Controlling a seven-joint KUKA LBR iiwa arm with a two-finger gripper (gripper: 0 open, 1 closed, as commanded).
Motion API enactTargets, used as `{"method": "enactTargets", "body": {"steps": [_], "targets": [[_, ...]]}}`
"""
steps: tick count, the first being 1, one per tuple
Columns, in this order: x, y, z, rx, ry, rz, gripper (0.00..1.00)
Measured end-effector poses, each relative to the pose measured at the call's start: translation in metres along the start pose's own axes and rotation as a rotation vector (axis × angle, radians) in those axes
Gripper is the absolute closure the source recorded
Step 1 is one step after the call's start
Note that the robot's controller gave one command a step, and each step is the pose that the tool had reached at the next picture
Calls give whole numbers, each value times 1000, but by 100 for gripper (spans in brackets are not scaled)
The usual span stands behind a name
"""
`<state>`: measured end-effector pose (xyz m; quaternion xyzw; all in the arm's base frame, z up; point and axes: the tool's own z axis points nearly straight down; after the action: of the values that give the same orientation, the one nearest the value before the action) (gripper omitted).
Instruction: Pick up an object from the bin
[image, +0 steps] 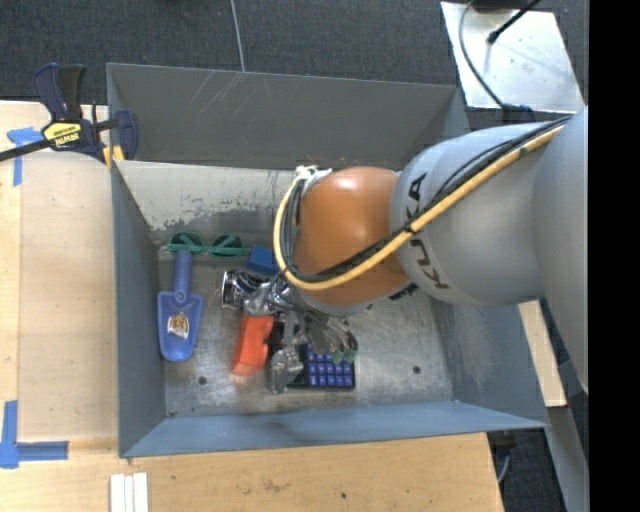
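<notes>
My gripper (287, 360) reaches down under the arm's wrist near the front middle of the bin. It hangs between an orange block-shaped piece (250, 346) on its left and a dark blue studded brick plate (329, 373) on its right, close above both. A shiny chrome metal part (240, 290) lies just behind the orange piece. A small blue object (261, 259) sits further back, partly hidden by the arm.
A blue plastic scoop (178, 312) lies along the left side of the bin floor. Green toy glasses (205, 244) rest at the back left against the wall. The arm covers the bin's middle and right back.
</notes>
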<state>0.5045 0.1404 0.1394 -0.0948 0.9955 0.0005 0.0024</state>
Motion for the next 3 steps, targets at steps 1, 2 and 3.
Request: {"method": "enactTargets", "body": {"steps": [1, 2, 3], "targets": [[-8, -1, 31, -1, -45, -345, 0], [-53, -33, 60, -7, 10, 461, 100], [-62, -37, 61, -9, 7, 485, 100]]}}
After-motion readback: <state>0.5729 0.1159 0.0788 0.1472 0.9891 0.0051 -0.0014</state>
